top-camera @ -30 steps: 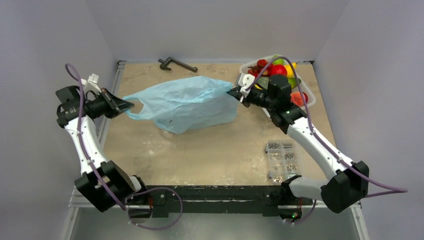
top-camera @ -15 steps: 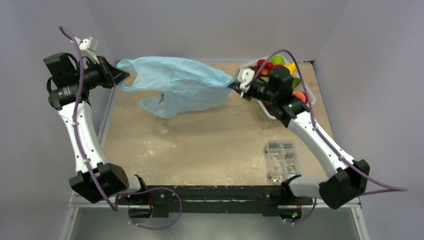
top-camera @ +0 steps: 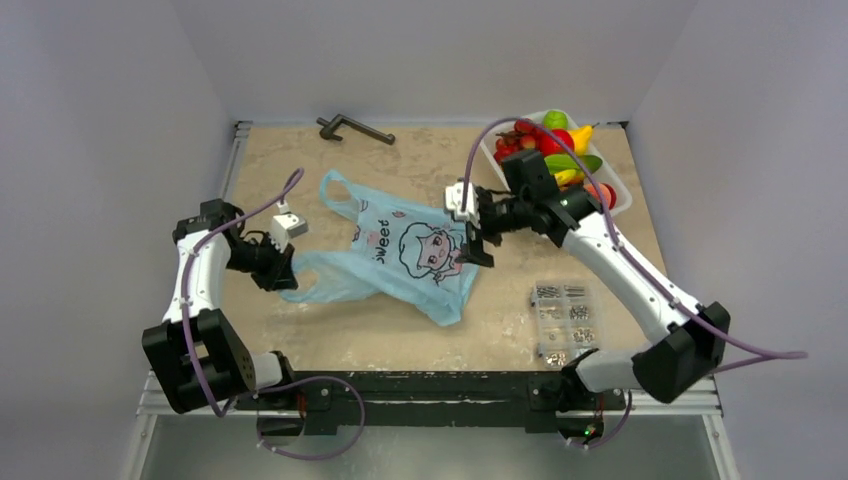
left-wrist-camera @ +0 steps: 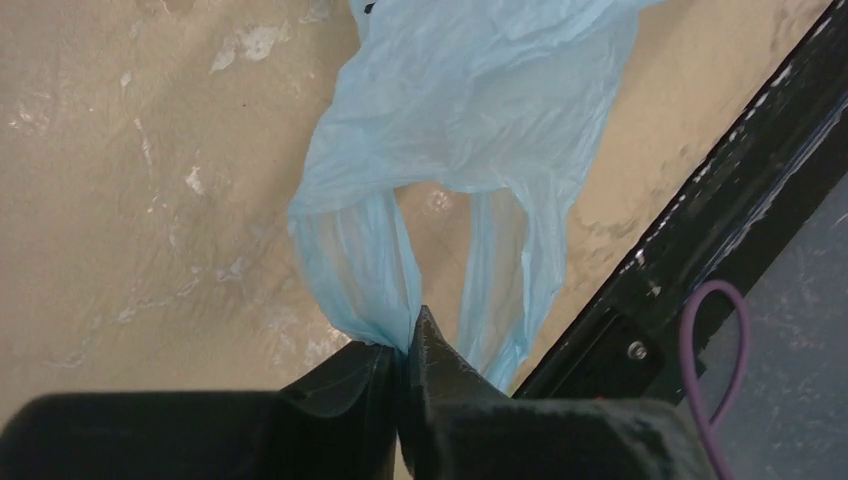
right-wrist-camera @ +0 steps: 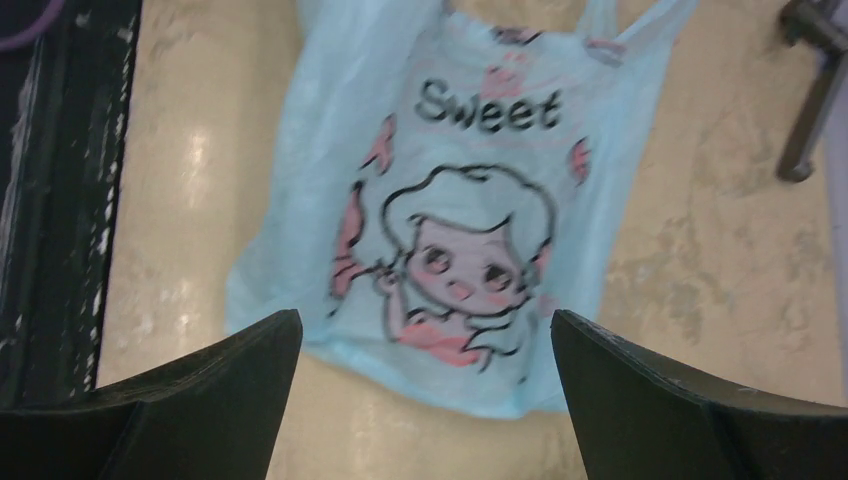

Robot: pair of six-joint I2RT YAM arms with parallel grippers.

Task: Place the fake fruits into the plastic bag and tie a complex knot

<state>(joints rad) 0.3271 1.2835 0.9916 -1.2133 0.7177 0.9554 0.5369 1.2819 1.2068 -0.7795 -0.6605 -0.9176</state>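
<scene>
The light-blue plastic bag (top-camera: 405,255) lies flat on the table, its print of a cartoon girl and the word "Sweet" facing up. My left gripper (top-camera: 287,272) is shut on one handle loop at the bag's left end; in the left wrist view the thin blue film (left-wrist-camera: 470,110) is pinched between the shut jaws (left-wrist-camera: 405,340). My right gripper (top-camera: 476,238) hangs open high above the bag's right edge, with nothing between its fingers (right-wrist-camera: 423,318) and the printed bag (right-wrist-camera: 460,150) below it. The fake fruits (top-camera: 548,150) are piled in a tray at the back right.
The white tray (top-camera: 620,190) holding the fruits stands in the back right corner. A clear box of screws (top-camera: 563,322) sits at the front right. A dark metal crank (top-camera: 355,128) lies by the back wall. A black rail (top-camera: 430,385) runs along the near edge.
The bag was held stretched in the air between both grippers. The right gripper has let go and opened. The left arm has come down and forward, and the bag now lies print-up.
</scene>
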